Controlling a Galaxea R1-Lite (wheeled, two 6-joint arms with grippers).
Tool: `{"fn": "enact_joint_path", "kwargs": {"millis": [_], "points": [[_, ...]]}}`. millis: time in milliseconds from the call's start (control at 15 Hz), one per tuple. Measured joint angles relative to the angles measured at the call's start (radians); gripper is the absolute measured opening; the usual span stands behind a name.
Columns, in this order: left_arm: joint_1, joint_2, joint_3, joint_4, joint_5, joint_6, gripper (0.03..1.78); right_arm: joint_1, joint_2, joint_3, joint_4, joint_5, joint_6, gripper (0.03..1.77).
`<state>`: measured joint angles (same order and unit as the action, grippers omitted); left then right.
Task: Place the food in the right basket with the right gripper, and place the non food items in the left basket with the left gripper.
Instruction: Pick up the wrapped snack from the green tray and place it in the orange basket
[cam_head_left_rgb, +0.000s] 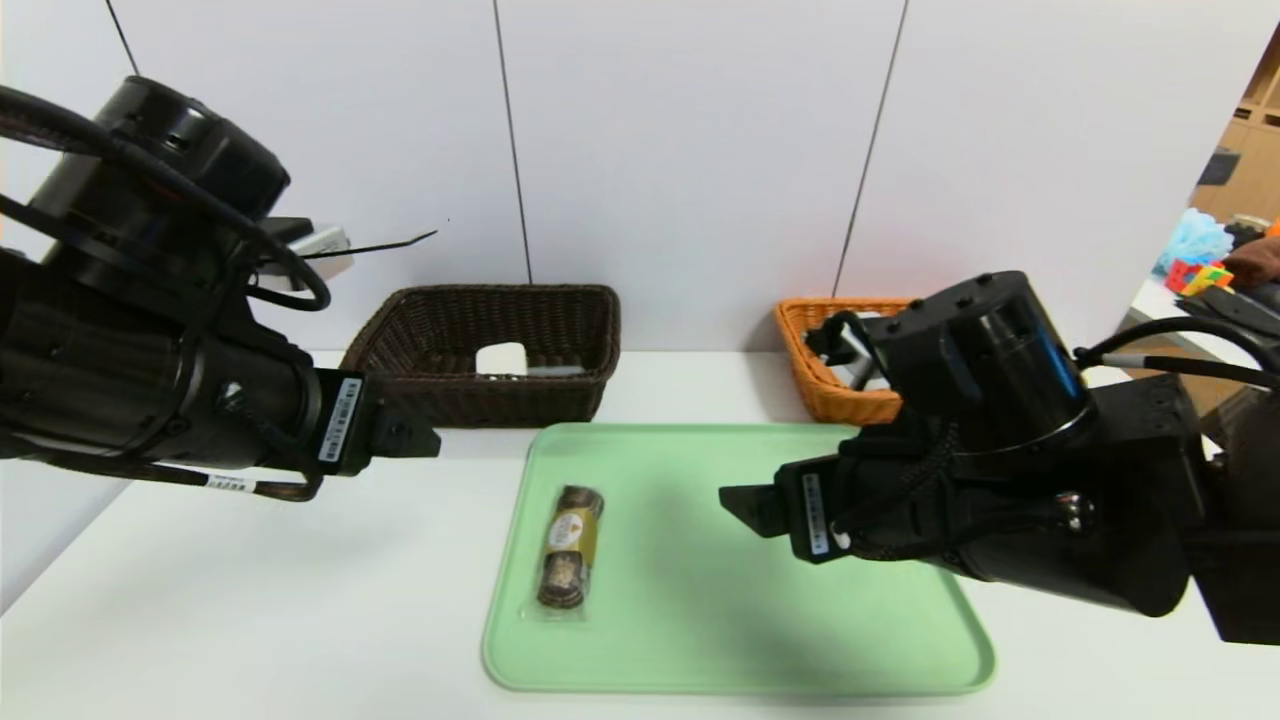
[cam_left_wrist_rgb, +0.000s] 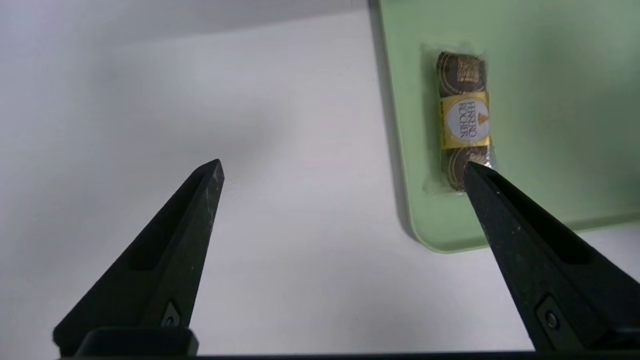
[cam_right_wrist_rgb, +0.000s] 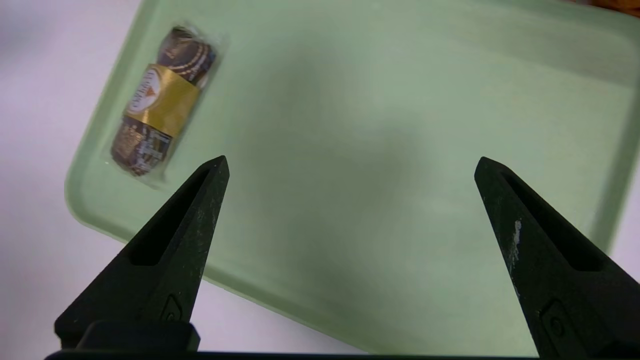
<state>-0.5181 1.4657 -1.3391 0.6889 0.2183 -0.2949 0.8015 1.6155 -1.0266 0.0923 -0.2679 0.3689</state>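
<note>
The white bar (cam_head_left_rgb: 501, 358) already lies in the dark basket (cam_head_left_rgb: 585, 310) – the wrapped cookies (cam_head_left_rgb: 569, 547) remain on the green tray (cam_head_left_rgb: 750, 640), near its left edge. Both end effectors – left (cam_left_wrist_rgb: 345, 170), right (cam_right_wrist_rgb: 350, 167) – hang empty, fingers apart. Next, I judge, the right one must straddle the cookies, then carry them to the orange basket (cam_head_left_rgb: 815, 385).

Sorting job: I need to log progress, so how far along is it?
Done: the white bar lies in the dark basket. In hand: nothing; the left gripper and right gripper are both open and empty, the right over the green tray. Left: the wrapped chocolates on the tray must go into the orange basket.
</note>
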Motion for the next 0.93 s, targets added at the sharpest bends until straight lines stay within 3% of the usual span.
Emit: {"fn": "enact_joint_path", "kwargs": {"millis": [467, 933], "points": [[0.001, -0.088, 0.111, -0.001, -0.001, 0.065, 1.69, 0.058, 0.211, -0.204, 0.056, -0.012, 0.098, 1.70], [0.002, -0.097, 0.125, -0.001, 0.001, 0.066, 1.69, 0.116, 0.419, -0.484, 0.258, -0.049, 0.239, 1.70]]}}
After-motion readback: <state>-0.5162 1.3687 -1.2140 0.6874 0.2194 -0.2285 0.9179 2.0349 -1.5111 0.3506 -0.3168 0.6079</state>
